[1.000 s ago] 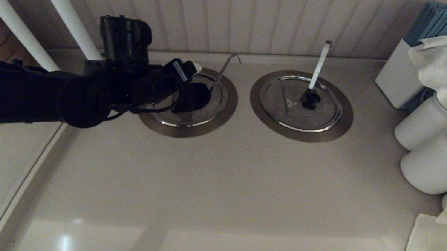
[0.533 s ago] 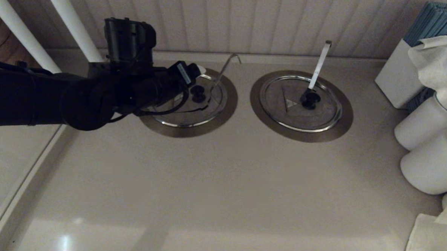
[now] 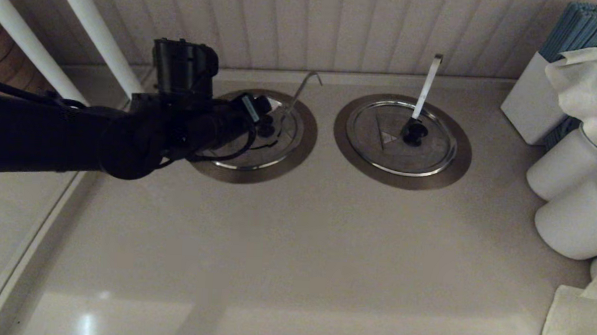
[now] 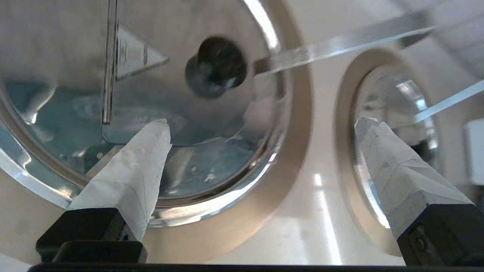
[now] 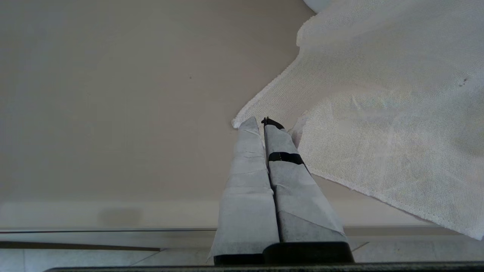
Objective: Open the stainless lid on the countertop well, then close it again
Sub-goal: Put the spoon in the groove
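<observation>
**Lid seated on the left well, left tool spread above it**

Head view: the left arm reaches in from the left edge, and the left tool (image 3: 260, 116) sits over the stainless lid (image 3: 274, 151) in the upper middle of the frame. The lid lies flat inside the countertop well (image 3: 307, 137), its black knob (image 3: 266, 131) just beside the tool's tip. A thin hooked ladle handle (image 3: 302, 87) rises from the well's far edge. To the right, a second lidded well (image 3: 460, 159) sits untouched, a flat ladle handle (image 3: 427, 85) leaning out of it. White cylinders (image 3: 568, 219) and a white cloth (image 3: 574, 320) crowd the right edge of the desk (image 3: 295, 248).

Left wrist view: the two taped fingers (image 4: 132, 177) stand wide apart, holding nothing. The knob (image 4: 217, 66) lies beyond them near the upper middle, beside an engraved triangle (image 4: 136, 56), and the lid's raised rim curves through the lower left.

Right wrist view: the right tool (image 5: 262, 122) is parked with its fingers pressed together, over bare desk at the corner of the cloth (image 5: 378, 113).

Judged from this alone, the lid is down and the tool free: either about to grasp or just after release. A lift would call for bringing the fingers around the knob and closing.
</observation>
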Robot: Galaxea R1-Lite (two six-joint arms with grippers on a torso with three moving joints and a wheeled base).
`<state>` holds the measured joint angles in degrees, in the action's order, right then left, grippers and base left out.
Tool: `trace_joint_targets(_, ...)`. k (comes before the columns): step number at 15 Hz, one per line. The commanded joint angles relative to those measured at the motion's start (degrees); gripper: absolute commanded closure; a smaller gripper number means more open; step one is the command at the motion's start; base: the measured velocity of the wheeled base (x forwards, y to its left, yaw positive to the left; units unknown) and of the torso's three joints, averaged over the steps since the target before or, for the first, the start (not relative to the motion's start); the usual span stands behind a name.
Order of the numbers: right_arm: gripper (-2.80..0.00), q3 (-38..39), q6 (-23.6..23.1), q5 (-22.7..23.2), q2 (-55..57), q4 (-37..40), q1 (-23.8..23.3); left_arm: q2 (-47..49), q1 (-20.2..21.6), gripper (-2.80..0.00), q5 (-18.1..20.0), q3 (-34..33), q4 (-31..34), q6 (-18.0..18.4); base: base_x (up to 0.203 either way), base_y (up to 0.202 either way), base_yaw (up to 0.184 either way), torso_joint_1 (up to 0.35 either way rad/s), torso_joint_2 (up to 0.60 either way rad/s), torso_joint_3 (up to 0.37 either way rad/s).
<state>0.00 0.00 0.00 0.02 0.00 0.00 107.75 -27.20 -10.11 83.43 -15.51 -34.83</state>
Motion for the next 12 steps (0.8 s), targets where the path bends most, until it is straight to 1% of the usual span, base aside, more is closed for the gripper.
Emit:
trace_joint_targets(1, 0.0, 0.0, 0.0, 0.0, -0.02, 0.0, 0.0, 1.48, -0.08, -2.8, -0.09, 0.03, -0.14, -0.08, 0.0, 0.0, 0.0, 0.0, 0.0, 0.0)
trace_joint_targets(2, 0.0, 0.0, 0.0, 0.0, 0.06, 0.0, 0.09, 2.8, -0.27, -2.8, -0.07, 0.25, -0.2, 2.11, 0.0, 0.0, 0.0, 0.0, 0.0, 0.0)
trace_joint_targets(3, 0.0, 0.0, 0.0, 0.0, 0.06, 0.0, 0.09, 3.94, -0.5, -2.8, 0.01, 0.52, -0.6, 6.3, 0.0, 0.0, 0.0, 0.0, 0.0, 0.0)
trace_joint_targets(4, 0.0, 0.0, -0.02, 0.0, 0.06, 0.0, 0.0, 4.61, -0.57, -2.8, 0.11, 1.63, -2.27, 9.72, 0.0, 0.0, 0.0, 0.0, 0.0, 0.0)
trace_joint_targets(5, 0.0, 0.0, 0.0, 0.0, 0.06, 0.0, 0.0, 5.64, -0.57, -2.8, 0.24, 3.94, -3.8, 12.07, 0.0, 0.0, 0.0, 0.0, 0.0, 0.0)
trace_joint_targets(7, 0.0, 0.0, 0.0, 0.0, -0.02, 0.0, 0.07, 7.5, -0.63, -2.8, 1.21, 8.28, -4.78, 16.16, 0.0, 0.0, 0.0, 0.0, 0.0, 0.0)
trace_joint_targets(9, 0.0, 0.0, 0.0, 0.0, 0.06, 0.0, 0.08, 8.08, -1.1, -2.8, 4.41, 9.63, -5.15, 17.62, 0.0, 0.0, 0.0, 0.0, 0.0, 0.0)
trace_joint_targets(10, 0.0, 0.0, 0.0, 0.0, 0.06, 0.0, 0.02, 7.61, -1.07, -2.8, 5.9, 8.97, -5.27, 18.79, 0.0, 0.0, 0.0, 0.0, 0.0, 0.0)
trace_joint_targets(12, 0.0, 0.0, 0.0, 0.0, 0.06, 0.0, 0.09, 7.39, -1.02, -2.8, 6.15, 8.59, -5.32, 19.27, 0.0, 0.0, 0.0, 0.0, 0.0, 0.0)
